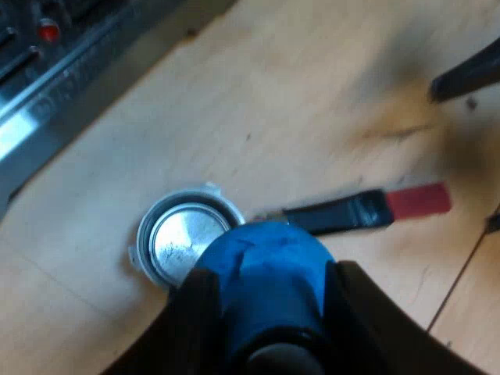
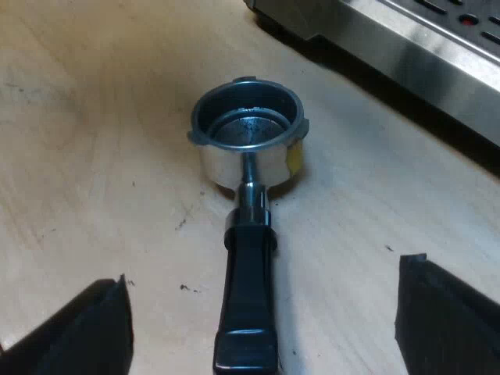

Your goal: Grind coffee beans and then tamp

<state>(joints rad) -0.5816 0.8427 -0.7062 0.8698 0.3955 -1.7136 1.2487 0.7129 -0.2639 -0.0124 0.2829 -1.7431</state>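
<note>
Blue and close to the lens, one tamper point(image 1: 262, 254) is clamped between the two black fingers point(image 1: 195, 312) of the left end effector point(image 1: 273, 289), which grips it on both sides. Below it on the tabletop point(image 1: 312, 94) lies one holder point(image 1: 187, 238), basket mouth up, with bare shiny metal showing inside. The tamper hangs over the part of the basket's rim where the handle point(image 1: 344, 211) joins; I cannot tell if they touch. The handle lies flat and ends in red point(image 1: 418, 201). Beyond that red end, one dark finger point(image 1: 469, 74) of the other arm hangs over the wood.

One machine point(image 1: 55, 70) stands near the basket, a red light point(image 1: 48, 31) on its front.

From the other arm, the same holder point(image 2: 248, 141) lies with its handle point(image 2: 248, 312) pointing back toward the right end effector point(image 2: 262, 312). Its two fingers point(image 2: 86, 328) are spread wide, released, one on each side of the handle and well apart from it. The machine's front point(image 2: 406, 47) runs just past the basket.
</note>
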